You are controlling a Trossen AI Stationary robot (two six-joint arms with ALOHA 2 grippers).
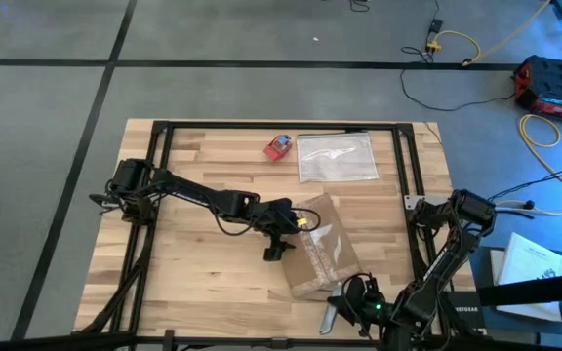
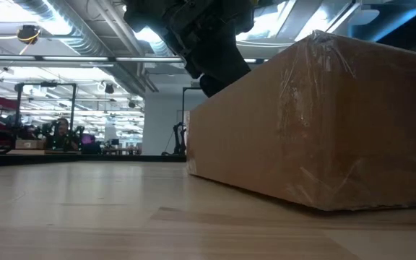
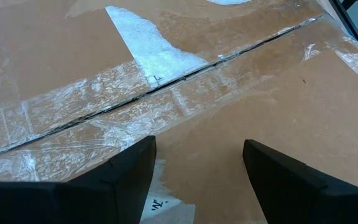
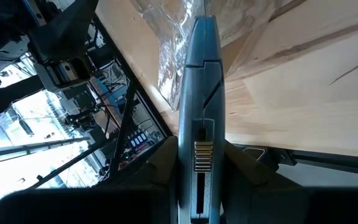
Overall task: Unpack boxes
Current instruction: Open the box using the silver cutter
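Box: shallow brown cardboard box (image 1: pixel 322 246) lies flat on the wooden worktop (image 1: pixel 203 283), right of centre, flaps closed, taped seam (image 3: pixel 166 87) across its top.
Left gripper (image 1: pixel 283 234): over the box's left edge, jaws apart, holding nothing.
Right gripper (image 1: pixel 338 310): at the worktop's near edge just beside the box's near corner, jaws clamped on a grey cutter (image 4: pixel 197 106).
Far side: red-and-blue object (image 1: pixel 279 146) beside a clear plastic bag (image 1: pixel 338 157).
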